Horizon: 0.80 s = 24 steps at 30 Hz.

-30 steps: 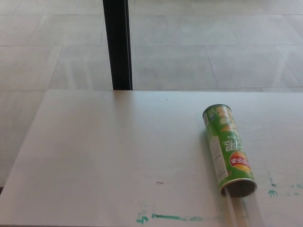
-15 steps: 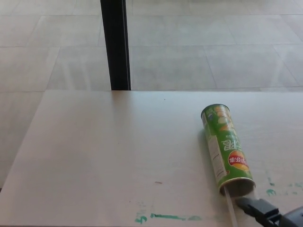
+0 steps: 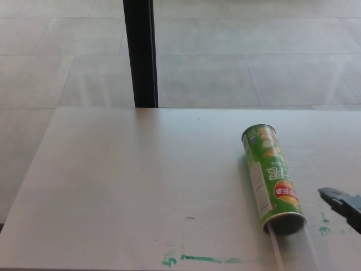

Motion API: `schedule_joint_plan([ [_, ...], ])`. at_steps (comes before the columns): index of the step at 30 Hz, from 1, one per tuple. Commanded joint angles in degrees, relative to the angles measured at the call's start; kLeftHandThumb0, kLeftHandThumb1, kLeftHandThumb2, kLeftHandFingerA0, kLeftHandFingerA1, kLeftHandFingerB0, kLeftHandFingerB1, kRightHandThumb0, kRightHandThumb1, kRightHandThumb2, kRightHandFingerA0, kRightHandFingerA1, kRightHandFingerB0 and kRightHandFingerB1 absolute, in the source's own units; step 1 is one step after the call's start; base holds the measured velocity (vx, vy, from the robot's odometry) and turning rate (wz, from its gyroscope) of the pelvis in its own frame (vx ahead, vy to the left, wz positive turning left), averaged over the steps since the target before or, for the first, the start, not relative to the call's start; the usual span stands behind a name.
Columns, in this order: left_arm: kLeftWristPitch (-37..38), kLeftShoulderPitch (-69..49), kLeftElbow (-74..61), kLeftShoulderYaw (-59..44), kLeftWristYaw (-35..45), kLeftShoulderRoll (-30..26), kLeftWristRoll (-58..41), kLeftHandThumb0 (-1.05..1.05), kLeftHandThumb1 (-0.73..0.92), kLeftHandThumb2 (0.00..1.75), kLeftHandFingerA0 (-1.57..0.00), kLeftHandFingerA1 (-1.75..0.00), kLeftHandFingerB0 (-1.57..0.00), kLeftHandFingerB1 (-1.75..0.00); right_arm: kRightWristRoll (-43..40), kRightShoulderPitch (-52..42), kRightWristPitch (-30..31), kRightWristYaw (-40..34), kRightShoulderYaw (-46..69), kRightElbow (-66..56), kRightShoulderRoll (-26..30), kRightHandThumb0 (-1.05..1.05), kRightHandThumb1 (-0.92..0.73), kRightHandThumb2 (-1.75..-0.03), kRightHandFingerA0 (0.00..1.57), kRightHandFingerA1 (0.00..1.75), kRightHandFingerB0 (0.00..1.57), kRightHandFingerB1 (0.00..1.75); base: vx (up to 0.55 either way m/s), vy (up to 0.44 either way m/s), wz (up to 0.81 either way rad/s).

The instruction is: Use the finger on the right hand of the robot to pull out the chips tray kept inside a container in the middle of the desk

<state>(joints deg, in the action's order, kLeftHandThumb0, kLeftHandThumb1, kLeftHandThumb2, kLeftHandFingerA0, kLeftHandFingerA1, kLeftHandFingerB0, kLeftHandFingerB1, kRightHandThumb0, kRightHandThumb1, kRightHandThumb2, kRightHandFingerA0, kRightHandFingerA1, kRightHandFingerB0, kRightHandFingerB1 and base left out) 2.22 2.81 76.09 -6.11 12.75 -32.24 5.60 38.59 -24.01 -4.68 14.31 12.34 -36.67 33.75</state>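
Desk (image 3: 130,186) surface is observed to be pale and smooth, filling the lower part of the head view, with its far edge running straight across the picture. Green smears (image 3: 206,260) are noted along the near edge, further green marks (image 3: 324,229) are seen toward the right side, and a small dark speck (image 3: 190,218) is noted near the middle. Beyond the desk, a floor of large pale tiles (image 3: 254,62) is seen, and a black upright post (image 3: 141,53) is found standing behind the far edge, left of centre. A green chips container (image 3: 272,178) is recorded lying on its side on the right half of the desk. Its long axis is set nearly front to back, slightly slanted: the closed end is pointed away toward the far edge, and the open mouth (image 3: 285,223) is turned toward the near edge and a little to the right. A clear tray (image 3: 277,248) is seen protruding from the mouth toward the near edge. The right hand (image 3: 343,206) is seen only in part at the right border, near the container's open end but apart from it; whether its fingers are apart or together cannot be told. The left hand is not shown.
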Motion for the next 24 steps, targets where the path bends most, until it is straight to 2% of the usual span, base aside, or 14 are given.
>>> schedule_joint_plan([
  [1,0.3,-0.4,0.0,-0.4,-0.2,-1.5,0.0,-0.48,0.7,0.61,-0.49,-0.65,-0.47,-0.52,-13.8,-7.5,1.8,5.5,18.4,1.0,0.2,-0.09,-0.32,-0.82,0.96,1.02,0.0,0.46,0.0,0.0,0.0],
  [2,0.4,-0.5,-0.1,-0.5,-0.1,-1.5,-0.2,-0.48,0.7,0.61,-0.49,-0.65,-0.47,-0.52,-14.4,-8.0,1.7,5.6,20.2,1.7,0.1,-0.09,-0.32,-0.82,0.96,1.02,0.0,0.46,0.0,0.0,0.0],
  [3,0.2,-0.4,-0.1,-0.4,-0.3,-1.5,0.0,-0.46,0.71,0.59,-0.48,-0.63,-0.48,-0.51,-14.7,-9.1,4.7,8.0,22.7,1.2,0.2,-0.09,-0.35,-0.82,0.91,0.99,0.0,0.46,0.0,0.0,0.0],
  [6,0.1,-0.6,-0.2,-0.2,-0.4,-1.6,0.1,-0.45,0.71,0.61,-0.52,-0.65,-0.5,-0.52,-17.0,-13.4,1.2,7.3,30.9,6.1,0.3,-0.06,-0.33,-0.82,0.94,0.94,0.02,0.47,0.0,0.0,0.0],
  [7,0.1,-0.7,-0.2,-0.2,-0.4,-1.7,0.1,-0.46,0.71,0.61,-0.54,-0.66,-0.52,-0.53,-18.0,-13.9,1.0,7.7,32.4,7.6,0.5,-0.06,-0.49,-0.55,0.93,0.84,0.07,0.3,0.0,0.0,0.0],
  [9,0.4,-0.8,-0.1,0.2,-0.5,-1.7,0.6,-0.46,0.72,0.61,-0.53,-0.62,-0.51,-0.51,-19.9,-14.4,-0.7,5.6,35.5,12.4,-0.3,-0.04,-0.48,-0.54,0.94,0.86,0.09,0.33,0.0,0.0,0.0],
  [10,0.5,-0.8,-0.1,0.4,-0.7,-1.6,0.8,-0.47,0.71,0.61,-0.52,-0.58,-0.5,-0.49,-20.8,-14.5,-0.8,4.1,37.7,15.4,-1.1,-0.08,-0.44,-0.59,0.94,0.86,0.09,0.27,0.0,0.0,0.0],
  [13,0.4,-0.9,-0.3,0.1,-0.7,-1.5,0.4,-0.48,0.7,0.61,-0.51,-0.63,-0.49,-0.51,-20.6,-14.7,0.2,2.5,39.8,19.9,-1.9,-0.07,-0.5,-0.56,0.89,0.86,0.04,0.31,0.0,0.0,0.0],
  [15,0.6,-0.9,0.0,-0.2,-0.5,-1.4,0.2,-0.49,0.69,0.62,-0.52,-0.64,-0.5,-0.52,-21.3,-14.6,0.2,1.0,40.4,23.4,-3.3,-0.1,-0.49,-0.59,0.86,0.84,0.07,0.25,0.0,0.0,0.0],
  [16,0.3,-0.9,0.0,-0.3,-0.5,-1.4,0.0,-0.48,0.68,0.6,-0.52,-0.64,-0.51,-0.51,-19.8,-14.5,-0.5,-2.0,39.6,27.2,-4.9,-0.14,-0.5,-0.59,0.87,0.75,0.07,0.26,0.0,0.0,0.0],
  [20,0.3,-1.0,-0.1,-0.4,-0.5,-1.2,-0.1,-0.47,0.7,0.61,-0.5,-0.62,-0.5,-0.51,-19.2,-13.5,-3.4,-5.5,38.7,33.1,-6.4,-0.14,-0.52,-0.58,0.92,0.77,0.07,0.3,0.0,0.0,0.0],
  [21,0.3,-1.0,-0.1,-0.4,-0.4,-1.2,-0.1,-0.46,0.7,0.6,-0.5,-0.6,-0.51,-0.51,-17.8,-12.6,-3.4,-8.0,37.3,37.0,-7.5,-0.16,-0.52,-0.59,0.9,0.72,0.06,0.29,0.0,0.0,0.0],
  [22,0.0,-1.0,-0.3,-0.5,-0.4,-1.2,-0.2,-0.46,0.69,0.61,-0.52,-0.64,-0.51,-0.52,-17.4,-11.4,-3.2,-10.1,36.4,40.9,-8.4,-0.13,-0.53,-0.55,0.91,0.74,0.08,0.34,0.0,0.0,0.0],
  [24,0.1,-1.0,-0.3,-0.3,-0.2,-1.2,-0.1,-0.45,0.71,0.6,-0.49,-0.62,-0.51,-0.51,-16.9,-9.2,-3.2,-13.8,34.6,47.0,-10.7,-0.17,-0.51,-0.61,0.83,0.76,0.08,0.3,0.0,0.0,0.0],
])
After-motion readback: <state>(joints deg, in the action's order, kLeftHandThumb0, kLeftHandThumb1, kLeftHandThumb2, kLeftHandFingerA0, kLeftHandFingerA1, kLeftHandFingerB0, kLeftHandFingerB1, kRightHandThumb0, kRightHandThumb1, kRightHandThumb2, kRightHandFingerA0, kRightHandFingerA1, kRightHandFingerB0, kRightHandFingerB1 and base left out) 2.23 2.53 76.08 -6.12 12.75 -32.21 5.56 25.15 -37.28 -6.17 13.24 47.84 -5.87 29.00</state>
